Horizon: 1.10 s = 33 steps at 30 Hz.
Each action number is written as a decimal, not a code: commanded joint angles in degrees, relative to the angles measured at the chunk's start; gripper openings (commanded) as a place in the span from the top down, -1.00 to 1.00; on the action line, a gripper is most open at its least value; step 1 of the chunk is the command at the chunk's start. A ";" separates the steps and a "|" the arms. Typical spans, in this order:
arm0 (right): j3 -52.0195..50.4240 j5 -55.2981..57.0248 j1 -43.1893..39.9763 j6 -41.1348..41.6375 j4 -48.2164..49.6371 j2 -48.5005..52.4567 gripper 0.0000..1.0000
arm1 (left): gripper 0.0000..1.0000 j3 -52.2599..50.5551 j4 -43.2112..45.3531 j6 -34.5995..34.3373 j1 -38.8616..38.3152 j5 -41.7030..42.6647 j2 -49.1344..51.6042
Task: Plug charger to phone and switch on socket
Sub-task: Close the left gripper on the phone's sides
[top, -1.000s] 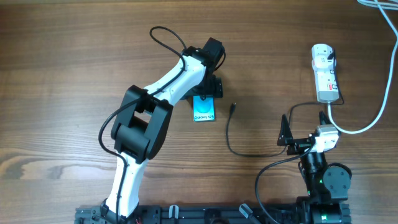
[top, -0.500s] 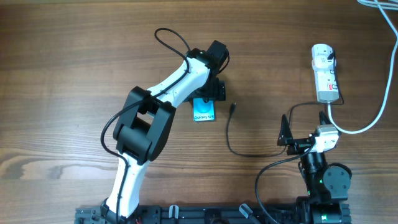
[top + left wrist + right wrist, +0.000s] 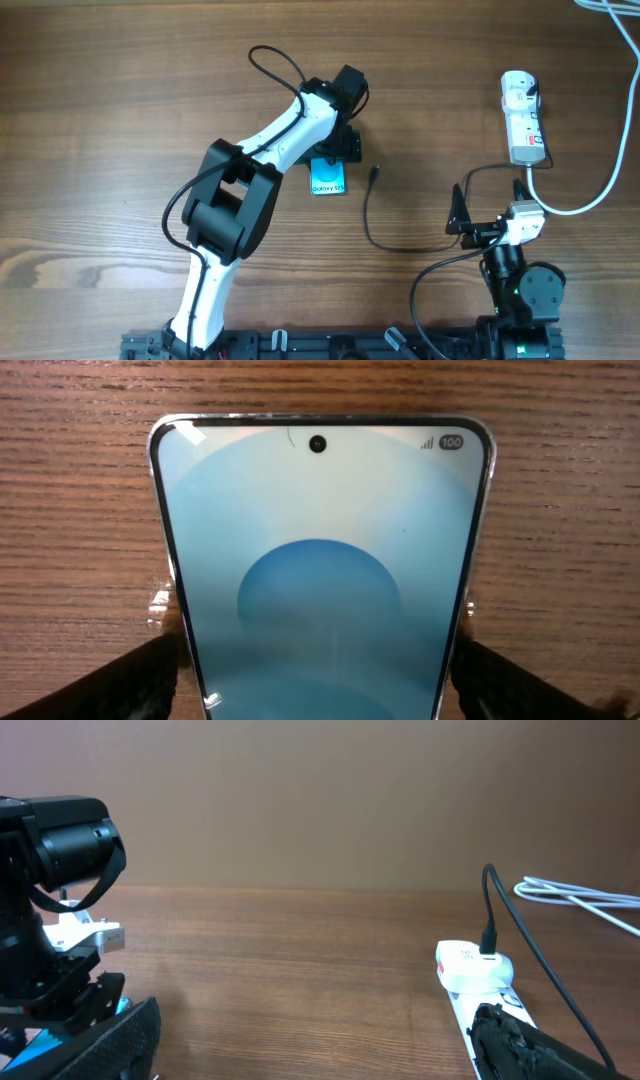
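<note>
The phone [image 3: 328,180] lies flat on the table, teal screen up, and fills the left wrist view [image 3: 320,560]. My left gripper [image 3: 336,150] is down over its far end, open; its black fingers [image 3: 130,680] stand close against both long edges, and I cannot tell whether they touch. The charger [image 3: 368,225] is a thin black cable curling from the socket toward the phone, its connector tip [image 3: 373,173] lying loose just right of the phone. The white socket [image 3: 524,120] lies at the far right, also visible in the right wrist view [image 3: 472,968]. My right gripper [image 3: 488,205] hovers open below the socket, holding nothing.
A thick white lead [image 3: 600,195] loops from the socket's near end off the right edge of the table. The left arm's wrist [image 3: 60,860] shows at the left of the right wrist view. Bare wood lies between the phone and the socket.
The left arm has shifted slightly right over the phone's far end and then held still. The right arm, cable and socket have not moved.
</note>
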 commanded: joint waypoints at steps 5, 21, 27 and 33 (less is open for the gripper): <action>-0.09 0.96 0.24 -0.50 0.13 -0.35 -1.00 | -0.61 -0.48 -0.26 -0.66 -0.15 0.50 1.09; -0.09 0.96 0.24 -0.48 0.13 -0.35 -1.00 | -0.49 -0.48 -0.20 -0.66 -0.15 0.50 1.07; -0.09 0.96 0.24 -0.50 0.13 -0.35 -1.00 | -0.51 -0.24 -0.28 -0.63 0.09 0.52 0.85; -0.09 0.96 0.24 -0.48 0.13 -0.35 -1.00 | -0.53 -0.24 -0.72 -0.63 0.24 0.52 -3.13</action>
